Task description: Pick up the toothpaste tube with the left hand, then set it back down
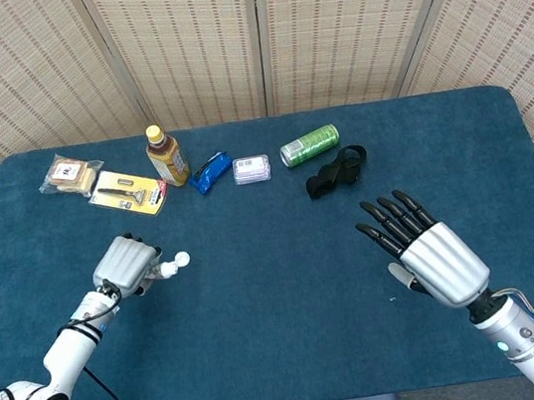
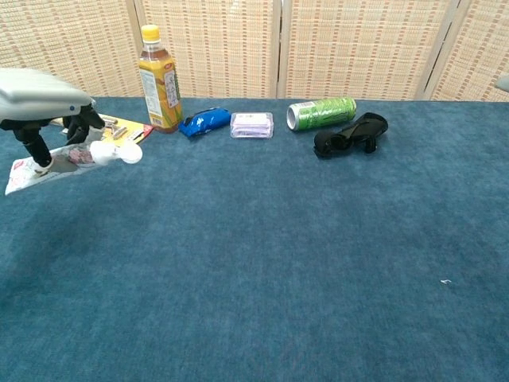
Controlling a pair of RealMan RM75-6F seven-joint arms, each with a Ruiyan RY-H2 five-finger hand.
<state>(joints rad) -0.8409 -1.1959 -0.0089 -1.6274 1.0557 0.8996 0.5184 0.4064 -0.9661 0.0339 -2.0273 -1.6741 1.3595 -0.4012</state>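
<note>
My left hand (image 1: 126,263) grips the toothpaste tube (image 2: 67,157), a white tube with a flower print and a white cap (image 1: 182,259) pointing right. In the chest view the left hand (image 2: 40,99) is at the far left, with the tube low over the blue table (image 2: 262,263); I cannot tell if the tube touches the cloth. My right hand (image 1: 425,249) hovers at the right of the head view, fingers spread, holding nothing. Only a sliver of it shows at the chest view's right edge.
Along the back stand a snack packet (image 1: 69,173), a razor card (image 1: 128,193), a yellow-capped bottle (image 1: 166,156), a blue wrapper (image 1: 210,171), a small purple box (image 1: 251,169), a green can (image 1: 309,145) and a black strap (image 1: 336,170).
</note>
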